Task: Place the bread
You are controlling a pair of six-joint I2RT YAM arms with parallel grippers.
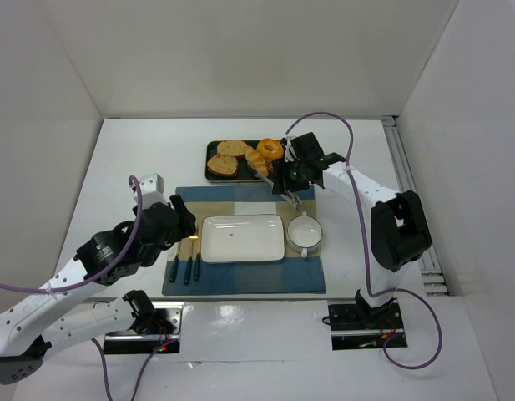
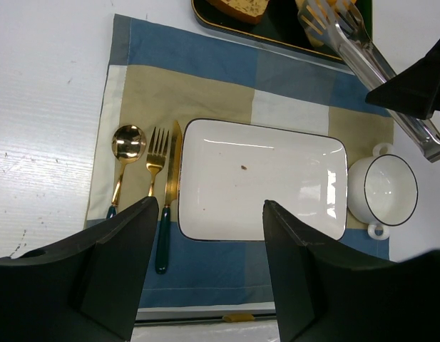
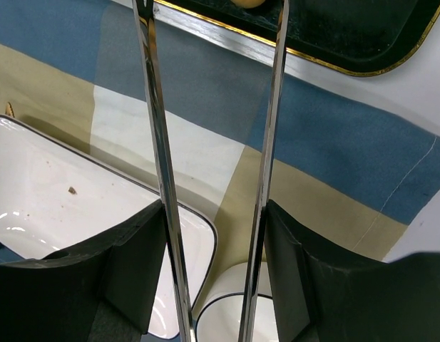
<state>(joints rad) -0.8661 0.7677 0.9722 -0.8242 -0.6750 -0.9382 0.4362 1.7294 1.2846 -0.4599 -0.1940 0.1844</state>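
Top external view: tongs are clamped in the right hand at the bread, not yet carried from tray to plate.

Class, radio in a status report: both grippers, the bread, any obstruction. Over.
Left gripper open, above placemat. Right gripper part open around tongs. Bread on tray, tong tips at it. Nothing blocking the plate.

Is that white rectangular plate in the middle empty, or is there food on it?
Empty. The plate shows a bare white surface with only a tiny dark speck; no food lies on it.
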